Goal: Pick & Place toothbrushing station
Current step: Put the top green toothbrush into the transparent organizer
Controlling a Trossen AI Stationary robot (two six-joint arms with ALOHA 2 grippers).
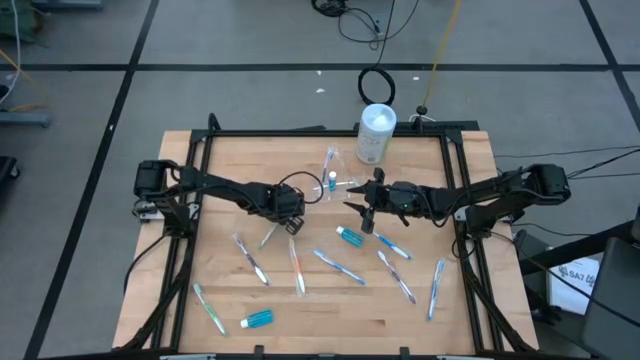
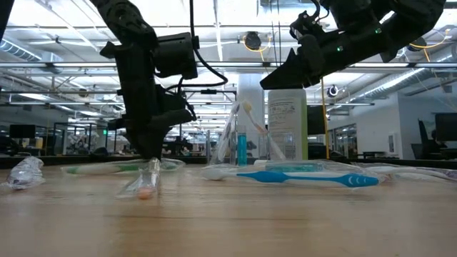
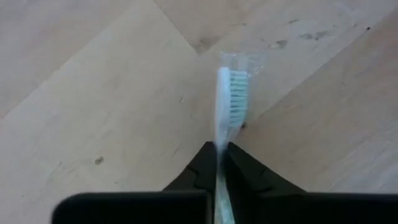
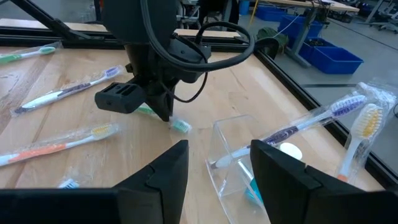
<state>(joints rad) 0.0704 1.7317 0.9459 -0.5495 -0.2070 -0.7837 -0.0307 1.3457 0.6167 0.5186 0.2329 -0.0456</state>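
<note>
Wood table (image 1: 330,300) filled the view under both arms I was running. White canister (image 1: 376,133) stood upright at the far edge, closed, contents hidden. Just in front of it stood a clear container (image 4: 239,158) holding a purple-handled toothbrush (image 4: 311,121) and a yellow-headed toothbrush (image 4: 367,127), both leaning out, plus a small blue tube (image 2: 241,148); I couldn't tell if it was bag or rigid holder. Left gripper (image 3: 221,163) was down at the table left of centre, fingers pinched tight on a wrapped green toothbrush (image 3: 231,93), whose bristle head stuck out past the fingertips. Right gripper (image 4: 214,171) hovered above the table beside the clear container, jaws apart, nothing between them. Other wrapped toothbrushes (image 1: 338,266) lay scattered flat over the near half. One blue toothpaste tube (image 1: 350,237) lay near centre, another toothpaste tube (image 1: 258,319) near the front-left edge.
</note>
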